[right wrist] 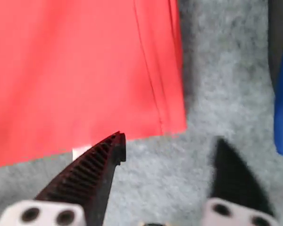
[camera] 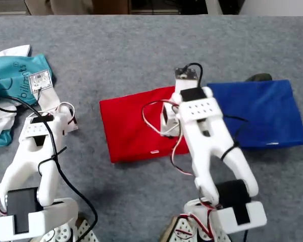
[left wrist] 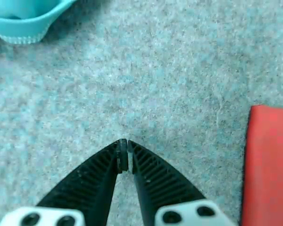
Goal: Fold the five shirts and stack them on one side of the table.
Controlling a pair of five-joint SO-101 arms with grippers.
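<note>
Starting at your far left, a teal shirt (camera: pixel 20 68) is lying crumpled beside a white shirt (camera: pixel 0 118) at the table's (camera: pixel 116 55) edge. Your left gripper (left wrist: pixel 124 150) is hovering over bare grey felt between that heap and the folded red shirt (camera: pixel 134 128), its fingers pressed together on nothing. Your right arm is crossing the red shirt's right side, trailing loose cables (camera: pixel 154 113) over it. The right gripper (right wrist: pixel 170 141) is holding its fingers wide apart, one tip over the red hem, the other over felt. A folded blue shirt (camera: pixel 257 113) is lying just beside it, with something dark (camera: pixel 257 77) peeking from behind.
</note>
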